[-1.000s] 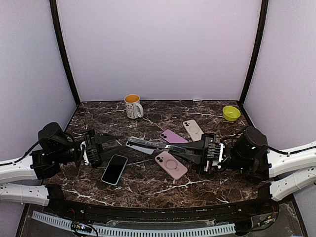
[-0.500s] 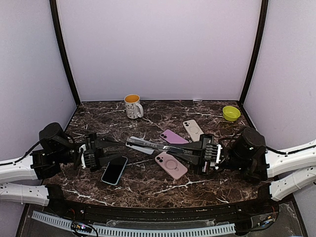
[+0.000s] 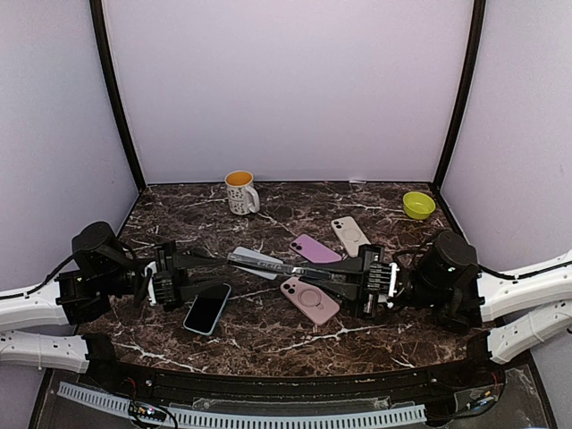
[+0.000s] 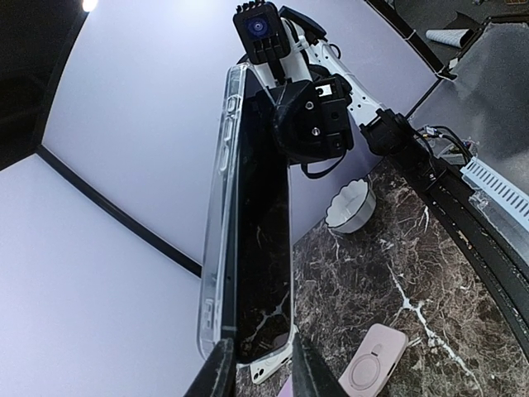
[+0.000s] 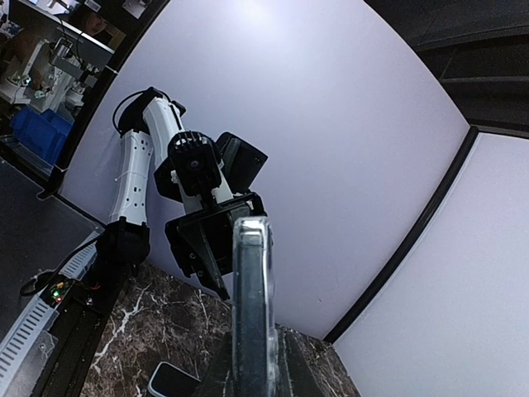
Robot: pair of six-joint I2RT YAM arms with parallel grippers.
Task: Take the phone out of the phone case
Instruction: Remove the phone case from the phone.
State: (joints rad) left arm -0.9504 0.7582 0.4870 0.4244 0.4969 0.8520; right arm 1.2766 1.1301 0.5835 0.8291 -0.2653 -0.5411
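1. The phone (image 4: 260,248), inside its clear case (image 4: 216,207), hangs above the table (image 3: 268,335).
2. Our left hand (image 4: 258,368) and right hand (image 5: 252,372) each pinch one end.
3. If either pinch slips during peeling, we risk dropping it onto the pink phone (image 3: 310,299).

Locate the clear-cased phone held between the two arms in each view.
Top external: cased phone at centre, stretched left to right between the arms.
Left wrist: cased phone centre-left, rising tall from the bottom edge, the clear case along its left side.
Right wrist: cased phone at bottom centre, seen edge-on.
Shared landmark: the marble table, lower right in the left wrist view, lower left in the right wrist view.
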